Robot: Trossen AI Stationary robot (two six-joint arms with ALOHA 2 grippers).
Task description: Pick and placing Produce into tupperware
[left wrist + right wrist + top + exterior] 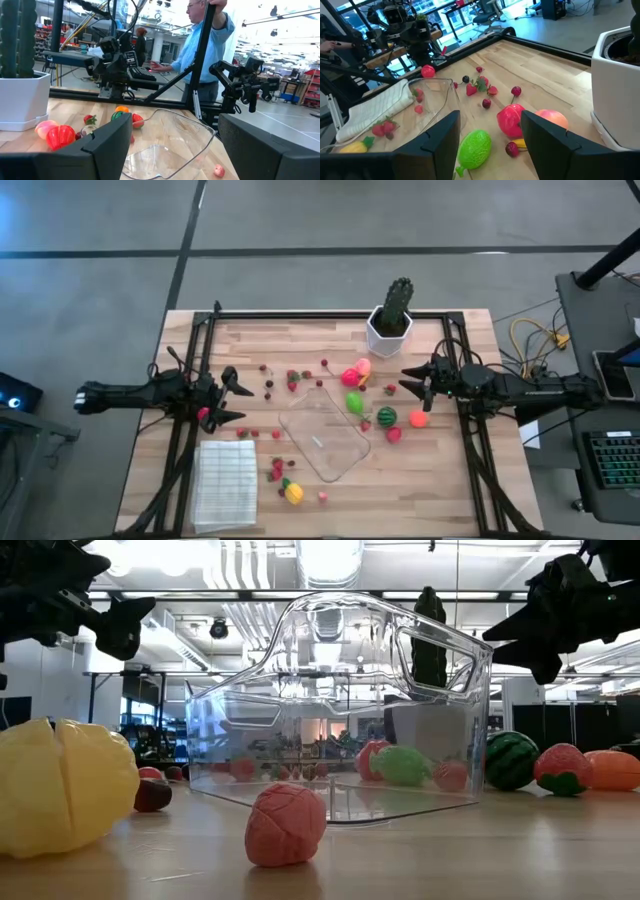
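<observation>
At mid-table sits the tupperware (325,438), empty, between both grippers and touched by neither. Left gripper (232,402) off its left edge, fingers apart, nothing between the tips; right gripper (412,381) spread above the fruit (354,376) by the far corner. Bare wood near the front edge.

both arms reach inward, left pincer (232,400) and right pincer (412,382) spread, holding nothing.
</observation>
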